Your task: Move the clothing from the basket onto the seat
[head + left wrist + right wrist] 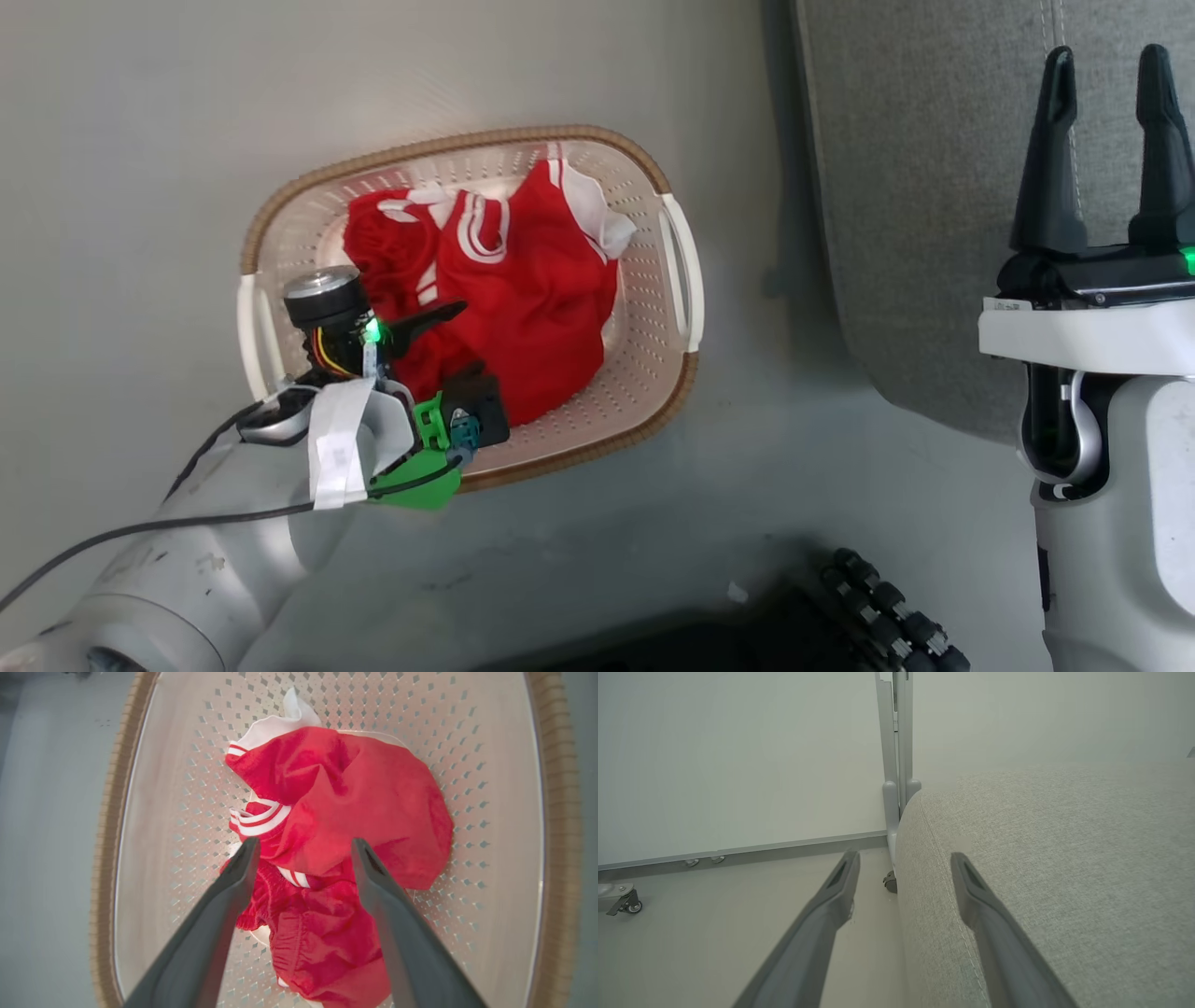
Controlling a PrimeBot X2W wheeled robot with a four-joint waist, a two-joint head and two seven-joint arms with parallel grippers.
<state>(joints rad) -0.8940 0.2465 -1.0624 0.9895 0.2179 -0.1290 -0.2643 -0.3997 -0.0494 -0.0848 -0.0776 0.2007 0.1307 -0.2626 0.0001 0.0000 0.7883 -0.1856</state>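
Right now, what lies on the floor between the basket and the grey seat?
Nothing: in the head view the stretch of pale floor between the basket and the seat is bare.

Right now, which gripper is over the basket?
The left gripper: open, it points down at the red clothing in the basket. The right gripper, also open, is by the grey seat.
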